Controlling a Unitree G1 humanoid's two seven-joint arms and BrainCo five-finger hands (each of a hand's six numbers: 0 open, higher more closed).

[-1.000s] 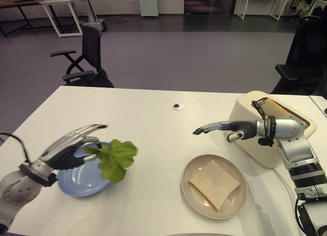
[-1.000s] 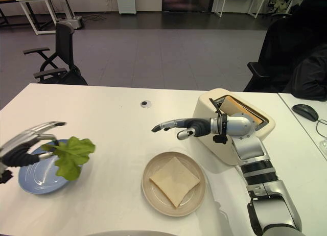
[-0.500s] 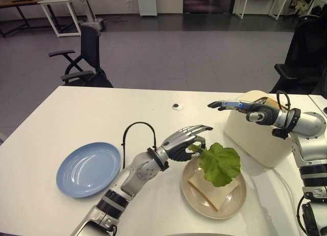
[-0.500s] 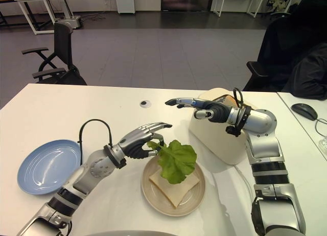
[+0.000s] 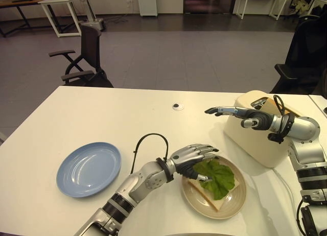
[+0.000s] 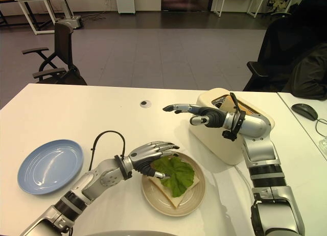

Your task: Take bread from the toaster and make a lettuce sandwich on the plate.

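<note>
Bare table (image 5: 102,113) lay open from 9 to 12 o'clock of the plate (image 5: 237,197), broken by a blue plate (image 5: 87,169) at 9 and a small round object (image 5: 177,107) at 12. The toaster (image 5: 255,144) stood at 2 o'clock. The right eye view took in a mouse (image 6: 305,111) at the 3 o'clock edge. The left hand (image 5: 191,157) was spread wide on the lettuce (image 5: 217,174), which lay on the bread (image 5: 220,203) on the plate. The right hand (image 5: 245,116) hovered over the toaster, fingers spread towards 9 o'clock, holding nothing.
</note>
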